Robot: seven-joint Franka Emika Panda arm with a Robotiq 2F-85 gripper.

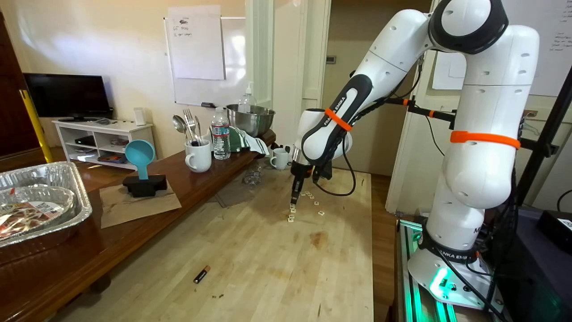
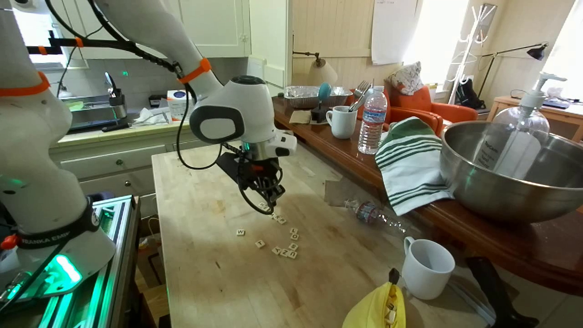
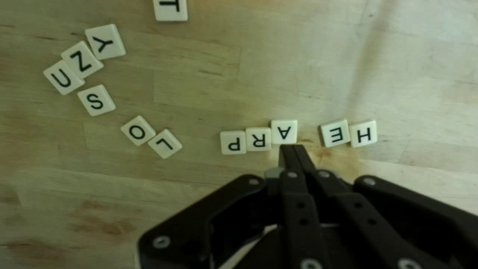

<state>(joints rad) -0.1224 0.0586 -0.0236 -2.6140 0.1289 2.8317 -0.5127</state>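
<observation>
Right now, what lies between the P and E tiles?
In the wrist view: the R tile, then the A tile, then a gap of bare tabletop.

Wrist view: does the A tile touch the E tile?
No, a strip of tabletop shows between the A tile and the E tile.

In an exterior view the white arm (image 1: 491, 103) stands up from its base (image 1: 453, 270), folds at a high elbow (image 1: 464, 20) near the top edge, and slopes its forearm (image 1: 389, 49) down to the wrist (image 1: 318, 143). Below the wrist hangs the black gripper (image 1: 293, 201), pointing down with a slight lean. Its two fingers (image 3: 288, 158) lie side by side, pressed together (the wrist view shows their tips meeting).
</observation>
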